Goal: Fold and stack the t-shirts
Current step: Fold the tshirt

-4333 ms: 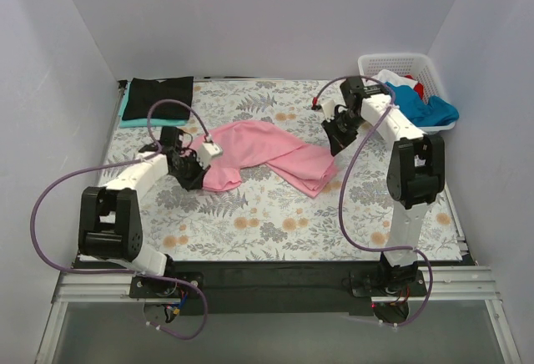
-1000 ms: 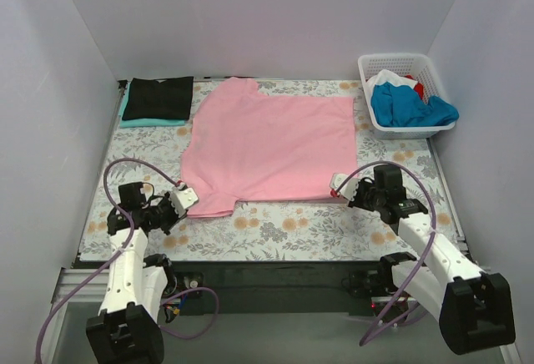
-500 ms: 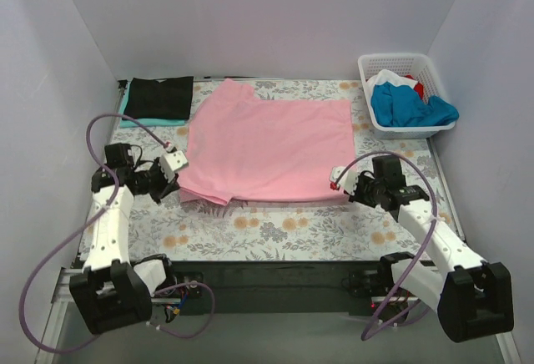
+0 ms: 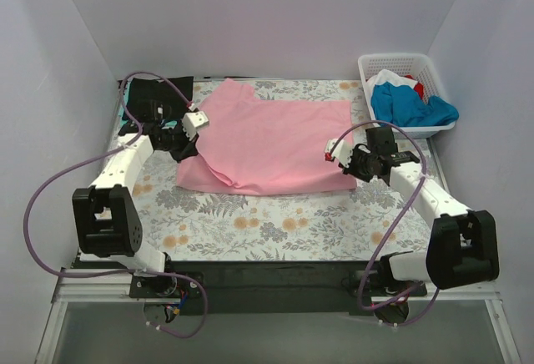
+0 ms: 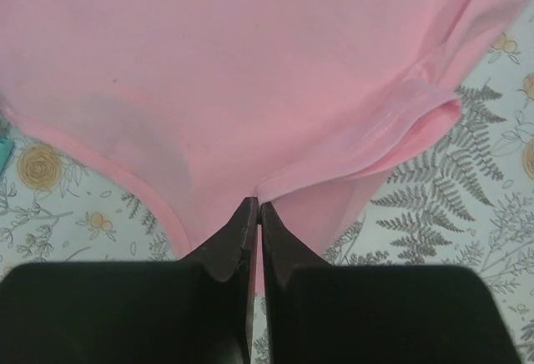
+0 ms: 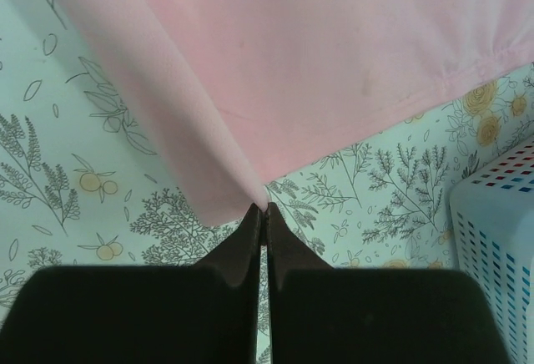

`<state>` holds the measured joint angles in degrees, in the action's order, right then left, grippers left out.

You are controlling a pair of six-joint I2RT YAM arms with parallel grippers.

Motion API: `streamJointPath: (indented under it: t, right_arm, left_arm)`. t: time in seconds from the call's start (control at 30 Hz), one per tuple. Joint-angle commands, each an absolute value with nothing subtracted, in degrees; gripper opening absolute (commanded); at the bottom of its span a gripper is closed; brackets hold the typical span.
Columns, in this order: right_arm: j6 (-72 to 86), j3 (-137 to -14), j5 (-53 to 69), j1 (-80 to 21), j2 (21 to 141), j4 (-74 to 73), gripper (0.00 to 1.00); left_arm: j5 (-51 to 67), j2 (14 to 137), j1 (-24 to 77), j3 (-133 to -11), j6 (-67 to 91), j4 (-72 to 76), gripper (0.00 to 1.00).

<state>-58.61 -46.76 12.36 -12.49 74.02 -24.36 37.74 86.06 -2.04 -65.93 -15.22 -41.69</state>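
White left arm (image 4: 125, 164), white right arm (image 4: 425, 199), black joint housings (image 4: 104, 224), looping purple cables (image 4: 27, 212), black tapered claw fingers (image 5: 238, 243)

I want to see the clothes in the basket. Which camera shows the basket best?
The top camera: the whole white basket shows there, with blue, white and red clothes inside. The right wrist camera catches only a corner of it. The left wrist camera misses it.
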Motion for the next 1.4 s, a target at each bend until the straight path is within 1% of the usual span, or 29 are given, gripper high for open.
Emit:
streamJointPath:
  t: [0.0, 0.2, 0.53, 0.87, 1.37]
  right_arm:
    - [-58.5, -51.9, 13.7, -11.3, 77.0, -25.1, 0.01]
    - [-59.1, -56.0, 14.7, -8.8, 83.5, -26.2, 0.01]
    - [-58.4, -61.0, 15.5, -5.8, 90.8, -27.6, 0.01]
    - [-58.0, -63.2, 15.6, -5.6, 94.7, -28.7, 0.01]
    - [-57.9, -64.9, 15.5, -4.7, 95.7, -29.4, 0.01]
  left_arm:
    - [34.8, 90.1, -1.4, -71.9, -12.5, -38.2, 0.0]
    - [33.1, 97.8, -1.1, -79.6, -13.3, -38.0, 0.0]
    - [31.3, 105.7, 1.9, -84.7, -13.3, -36.8, 0.0]
    - [30.1, 108.6, 2.5, -85.6, -13.5, -35.5, 0.0]
    - [29.5, 110.9, 3.2, -89.5, -13.5, -34.6, 0.0]
